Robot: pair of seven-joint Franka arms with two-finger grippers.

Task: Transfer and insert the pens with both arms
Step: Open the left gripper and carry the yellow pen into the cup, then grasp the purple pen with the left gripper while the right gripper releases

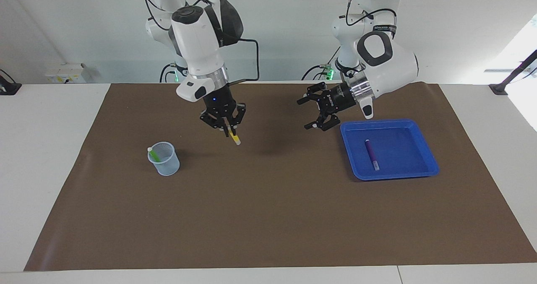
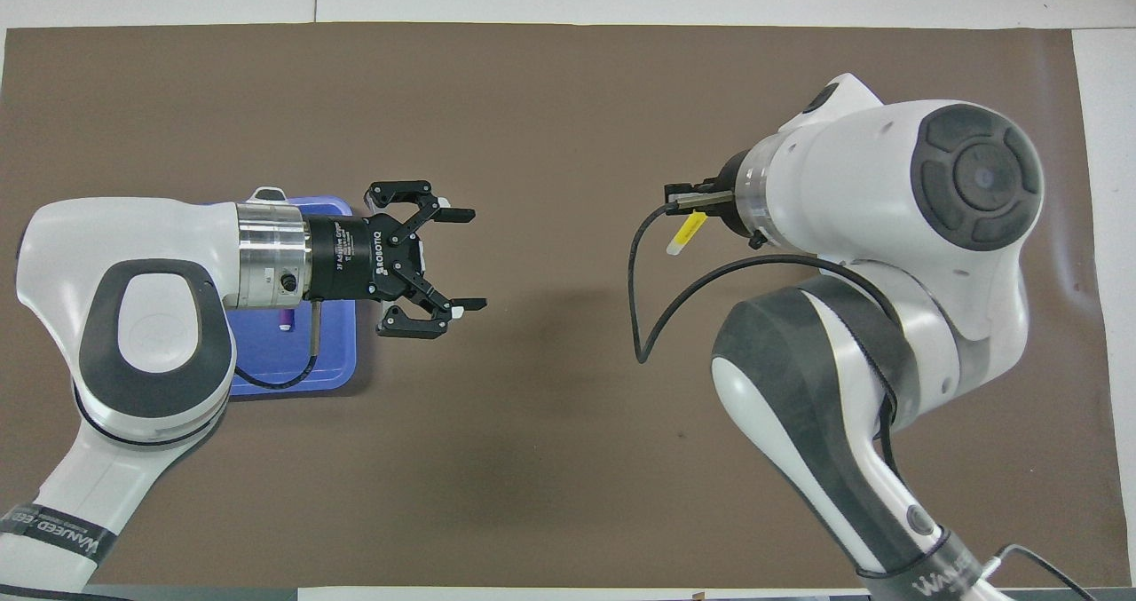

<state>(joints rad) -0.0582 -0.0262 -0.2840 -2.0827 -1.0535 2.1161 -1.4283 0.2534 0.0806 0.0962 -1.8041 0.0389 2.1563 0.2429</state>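
Observation:
My right gripper [image 1: 228,129] is shut on the yellow pen [image 1: 234,137], which hangs tilted with its pale cap down, over the mat beside the cup; it also shows in the overhead view [image 2: 685,232]. The green pen [image 1: 154,154] stands in the pale blue cup [image 1: 164,160]. The purple pen [image 1: 371,154] lies in the blue tray [image 1: 423,139]; only its end [image 2: 284,318] shows in the overhead view. My left gripper [image 1: 309,114] is open and empty, held sideways in the air beside the tray's edge, also seen from overhead [image 2: 461,260].
A brown mat [image 1: 272,217] covers the table. The tray [image 2: 333,366] sits toward the left arm's end, the cup toward the right arm's end. The right arm [image 2: 896,255] hides the cup in the overhead view.

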